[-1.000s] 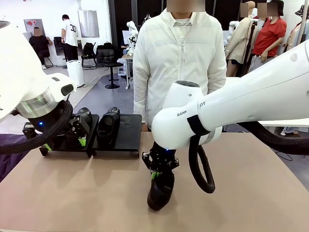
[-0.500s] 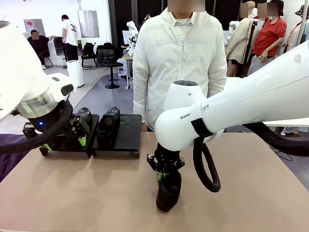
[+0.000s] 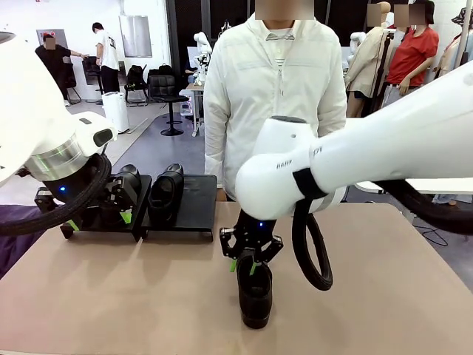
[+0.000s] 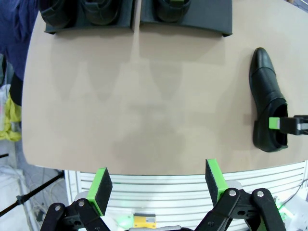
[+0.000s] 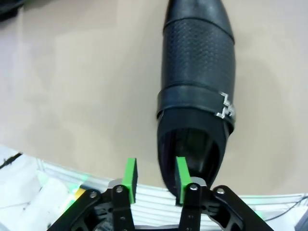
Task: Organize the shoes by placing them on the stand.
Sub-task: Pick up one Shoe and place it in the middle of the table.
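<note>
Right tool [image 5: 155,179] astride shoe [image 5: 197,96] collar edge

The black shoe [image 5: 197,86] looks like leather: a pebbled, grainy vamp, a smoother strap with a small shiny metal buckle [image 5: 225,108] at 3 o'clock. The tabletop [image 4: 144,110] is matt tan laminate; the stand [image 4: 185,24] is matt black.

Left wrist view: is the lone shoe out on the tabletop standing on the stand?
No. The shoe lies flat on the tan tabletop, well apart from the black stand at the table's far edge.
</note>
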Controlling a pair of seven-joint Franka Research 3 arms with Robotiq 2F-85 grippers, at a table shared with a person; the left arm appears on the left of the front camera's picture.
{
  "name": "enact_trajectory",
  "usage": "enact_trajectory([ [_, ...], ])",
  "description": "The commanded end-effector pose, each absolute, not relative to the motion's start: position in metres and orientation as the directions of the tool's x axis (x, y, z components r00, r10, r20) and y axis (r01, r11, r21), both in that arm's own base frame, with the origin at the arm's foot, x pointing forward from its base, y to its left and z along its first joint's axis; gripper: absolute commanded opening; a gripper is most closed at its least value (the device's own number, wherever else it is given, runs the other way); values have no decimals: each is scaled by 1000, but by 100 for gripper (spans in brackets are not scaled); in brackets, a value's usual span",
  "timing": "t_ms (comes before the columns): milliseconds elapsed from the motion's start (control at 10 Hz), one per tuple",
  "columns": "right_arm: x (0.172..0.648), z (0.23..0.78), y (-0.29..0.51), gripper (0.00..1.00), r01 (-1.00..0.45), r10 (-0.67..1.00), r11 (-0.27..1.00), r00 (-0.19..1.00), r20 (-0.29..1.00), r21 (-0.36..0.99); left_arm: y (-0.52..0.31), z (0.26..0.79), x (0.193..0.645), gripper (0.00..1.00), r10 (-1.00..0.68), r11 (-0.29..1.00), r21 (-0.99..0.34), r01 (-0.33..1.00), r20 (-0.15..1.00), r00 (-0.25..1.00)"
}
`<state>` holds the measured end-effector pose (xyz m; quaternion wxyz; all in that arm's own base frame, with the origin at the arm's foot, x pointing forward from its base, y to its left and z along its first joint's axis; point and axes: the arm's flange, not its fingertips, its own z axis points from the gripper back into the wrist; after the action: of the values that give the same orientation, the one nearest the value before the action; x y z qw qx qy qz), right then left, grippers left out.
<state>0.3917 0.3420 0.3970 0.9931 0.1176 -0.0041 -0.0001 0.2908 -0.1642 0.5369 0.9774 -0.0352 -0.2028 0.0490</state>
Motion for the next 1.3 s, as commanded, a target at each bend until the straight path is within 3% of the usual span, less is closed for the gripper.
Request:
enact_trajectory([
  [0,378,441,301,100,-48,75,945,995,-70,324,-162,537,290,100,100,994,-84,-72,391,915],
  [300,351,510,174,100,-23,64,914,994,-88,404,-162,537,290,100,100,994,-84,-72,391,915],
  [700,332,559,-23,100,74,-35,750,997,-72,657,-162,537,290,100,100,994,-84,-72,391,915],
  [900,339,550,-67,100,77,-83,668,996,-28,740,-162,537,290,100,100,994,-84,-72,391,915],
  [1000,352,537,-55,100,142,-196,718,981,1,681,-162,537,290,100,100,994,-84,-72,391,915],
  [1100,318,556,-76,100,113,-102,710,993,-58,695,-162,537,290,100,100,994,-84,-72,391,915],
  [1200,318,556,-76,100,113,-102,710,993,-58,695,-162,537,290,100,100,994,-84,-72,391,915],
])
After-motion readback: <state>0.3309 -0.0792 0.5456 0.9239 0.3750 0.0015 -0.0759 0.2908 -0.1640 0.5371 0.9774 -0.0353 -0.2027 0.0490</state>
